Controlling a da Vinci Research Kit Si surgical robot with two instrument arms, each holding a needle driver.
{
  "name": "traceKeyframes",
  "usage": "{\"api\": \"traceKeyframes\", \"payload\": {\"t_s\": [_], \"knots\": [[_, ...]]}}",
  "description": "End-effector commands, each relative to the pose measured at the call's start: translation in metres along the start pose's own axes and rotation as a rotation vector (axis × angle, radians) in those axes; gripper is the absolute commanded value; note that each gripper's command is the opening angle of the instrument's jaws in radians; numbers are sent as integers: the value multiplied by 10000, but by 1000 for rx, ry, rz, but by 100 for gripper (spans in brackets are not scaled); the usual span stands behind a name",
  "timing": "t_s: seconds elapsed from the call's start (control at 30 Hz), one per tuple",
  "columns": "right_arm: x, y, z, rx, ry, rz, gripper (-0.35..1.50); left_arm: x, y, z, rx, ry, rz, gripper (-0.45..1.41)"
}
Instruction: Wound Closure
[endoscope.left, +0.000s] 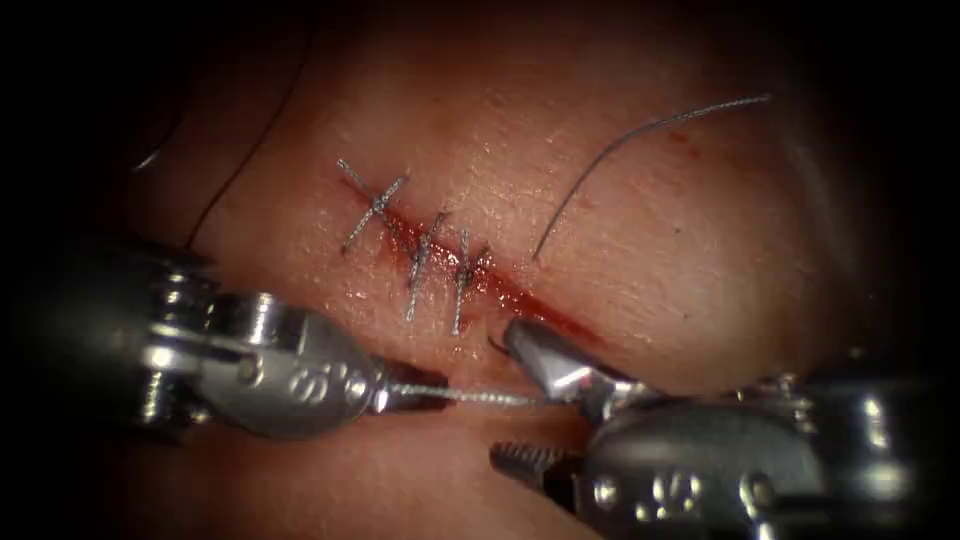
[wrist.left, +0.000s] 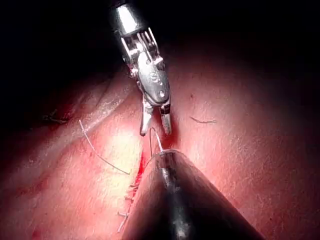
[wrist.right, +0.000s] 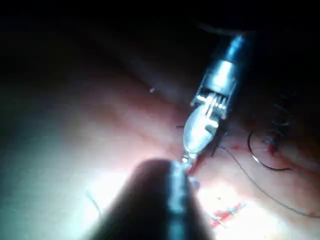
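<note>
While the left arm's silver needle driver (endoscope.left: 415, 392) reaches in from the left edge of the endoscope view with its shaft nearly level, its jaws are closed on a pale braided thread (endoscope.left: 480, 397) that runs slack toward, and bends back in a loop at, the right arm's silver needle driver (endoscope.left: 530, 405). That tool comes up from the lower right with its wrist bent toward the cut; its jaws stand wide apart, one shiny blade (endoscope.left: 540, 358) raised at the lower end of the cut and one serrated blade (endoscope.left: 520, 462) low, with the thread bending back between them. Whether they grip anything I cannot tell for sure; nothing is clamped at the tips. A small dark curved piece (endoscope.left: 495, 346) beside the upper blade may be the needle's tip in the tissue, but it is too small to tell. The pink pork tissue (endoscope.left: 680, 260) carries a slanting red cut (endoscope.left: 480, 275) with red fluid along it, crossed by three grey stitches (endoscope.left: 425, 255) with cut ends. To the right of the cut a long grey strand of thread (endoscope.left: 620, 150) arcs over the tissue. Small stamped marks on each tool's wrist housing cannot be read
</note>
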Motion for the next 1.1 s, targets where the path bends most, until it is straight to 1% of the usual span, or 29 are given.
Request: {"api": "traceKeyframes", "payload": {"t_s": [0.03,0.1,0.33,0.4,0.43,0.47,0.5,0.63,0.73,0.8,0.83,0.87,0.93,0.97,1.0,1.1], "knots": [[6,-10,11,12,-7,-1,118,1,3,7,-1,0,0,-45],[6,-11,15,12,-10,-7,118,1,4,7,-1,0,0,-45],[2,-15,26,31,-40,-21,105,1,8,3,-2,0,6,-45],[1,-14,31,49,-55,-29,88,0,9,2,-2,0,7,-45],[0,-14,31,56,-59,-30,76,0,9,2,-3,1,7,-45],[-1,-13,32,71,-68,-33,24,-1,10,1,-3,1,8,-45],[-2,-12,31,101,-57,-34,-35,-1,10,1,-3,1,13,-45],[-3,-7,26,117,-47,-31,-35,0,9,0,-3,1,13,-45],[-10,-1,21,95,-40,-23,-35,0,6,1,-4,1,11,-45],[-16,4,19,80,-37,-12,-35,1,1,0,-5,1,2,24],[-20,6,19,75,-35,-10,-35,2,-2,0,-3,5,-31,44],[-23,8,19,71,-33,-8,-35,2,-5,-1,2,14,-58,89],[-31,12,19,62,-34,1,-35,1,-11,-7,29,57,-78,108],[-34,13,19,58,-30,2,-35,-1,-13,-13,50,94,-87,113],[-41,15,18,58,-19,3,-35,-6,-15,-23,70,134,-94,116],[-48,16,12,56,-9,2,-35,-23,-12,-37,61,141,-84,116]]}}
